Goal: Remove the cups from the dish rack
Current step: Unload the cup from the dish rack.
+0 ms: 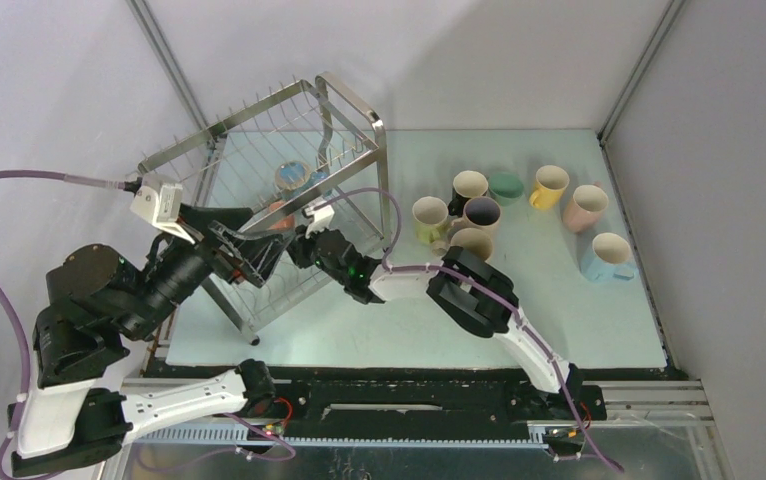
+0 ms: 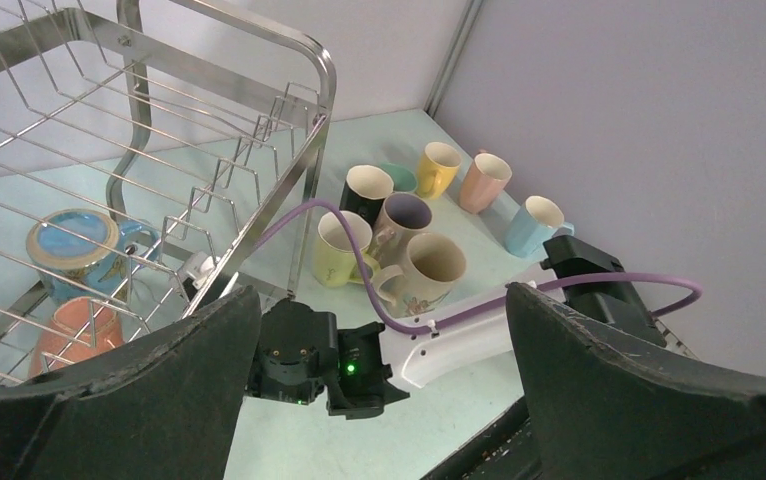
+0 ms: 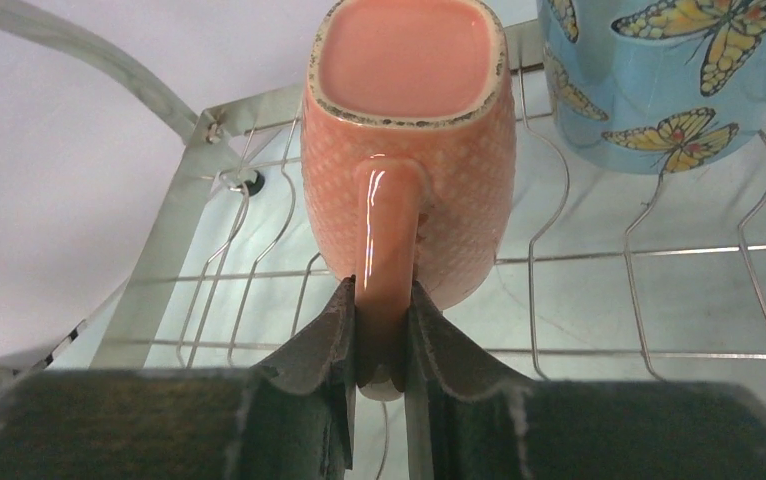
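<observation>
The steel wire dish rack (image 1: 359,112) stands at the back left of the table. Two cups lie on its lower tier: an orange-red cup (image 3: 459,170) and a light blue butterfly cup (image 3: 659,80). My right gripper (image 3: 382,295) is inside the rack, shut on the orange-red cup's loop handle, with a finger pressed on each side. In the top view the orange-red cup (image 1: 277,215) sits just ahead of the right gripper (image 1: 297,240). My left gripper (image 2: 379,400) hangs open and holds nothing, beside the rack's front edge and above the right arm's wrist.
Several cups stand on the mat to the right of the rack: lime (image 1: 429,217), black (image 1: 469,187), green (image 1: 505,186), yellow (image 1: 549,186), pink (image 1: 585,207), light blue (image 1: 609,255) and beige (image 1: 472,243). The rack's upper tier (image 2: 159,120) overhangs the two cups.
</observation>
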Available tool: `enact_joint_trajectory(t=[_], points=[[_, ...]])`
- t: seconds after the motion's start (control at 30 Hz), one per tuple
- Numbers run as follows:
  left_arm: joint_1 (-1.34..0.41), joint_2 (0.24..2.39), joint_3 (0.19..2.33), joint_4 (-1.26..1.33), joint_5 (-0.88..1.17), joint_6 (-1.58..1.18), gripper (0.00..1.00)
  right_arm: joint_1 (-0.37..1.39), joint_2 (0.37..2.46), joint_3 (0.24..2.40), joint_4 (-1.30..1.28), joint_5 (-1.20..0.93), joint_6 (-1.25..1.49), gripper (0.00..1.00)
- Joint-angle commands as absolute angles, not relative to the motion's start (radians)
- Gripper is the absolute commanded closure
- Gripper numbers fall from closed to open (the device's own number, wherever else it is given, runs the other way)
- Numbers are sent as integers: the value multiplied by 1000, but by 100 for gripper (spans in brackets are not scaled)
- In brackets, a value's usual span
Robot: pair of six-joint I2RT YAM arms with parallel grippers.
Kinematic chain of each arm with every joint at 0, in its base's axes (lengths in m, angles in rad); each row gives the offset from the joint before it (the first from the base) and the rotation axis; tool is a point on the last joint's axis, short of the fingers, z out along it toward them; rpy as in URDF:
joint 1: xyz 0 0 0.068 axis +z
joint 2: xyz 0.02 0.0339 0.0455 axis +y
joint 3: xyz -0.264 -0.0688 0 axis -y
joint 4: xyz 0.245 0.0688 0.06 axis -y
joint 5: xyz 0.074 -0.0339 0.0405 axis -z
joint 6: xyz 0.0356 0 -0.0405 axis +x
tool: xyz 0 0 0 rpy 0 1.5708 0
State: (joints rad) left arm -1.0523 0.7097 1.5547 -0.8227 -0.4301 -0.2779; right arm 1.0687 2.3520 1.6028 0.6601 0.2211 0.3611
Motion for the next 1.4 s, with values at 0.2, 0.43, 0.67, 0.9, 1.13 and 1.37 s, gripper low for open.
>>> enact_joint_trajectory(t=[0.2, 0.43, 0.67, 0.9, 1.13, 1.37], points=[[-1048, 695, 1532, -792, -402, -320, 0, 1096, 2155, 1467, 829, 246, 371, 100], [-1048, 665, 1504, -790, -386, -331, 0, 1124, 2060, 1350, 841, 259, 388, 100], [-1048, 650, 1477, -780, -367, -323, 0, 1154, 1941, 1236, 822, 267, 431, 100], [-1048, 652, 1436, -749, -323, -314, 0, 1173, 1776, 1098, 741, 264, 511, 100], [-1049, 667, 1376, -692, -264, -307, 2, 1187, 1573, 928, 642, 272, 605, 100], [-1071, 681, 1314, -607, -275, -297, 4, 1179, 1307, 740, 552, 273, 736, 100]])
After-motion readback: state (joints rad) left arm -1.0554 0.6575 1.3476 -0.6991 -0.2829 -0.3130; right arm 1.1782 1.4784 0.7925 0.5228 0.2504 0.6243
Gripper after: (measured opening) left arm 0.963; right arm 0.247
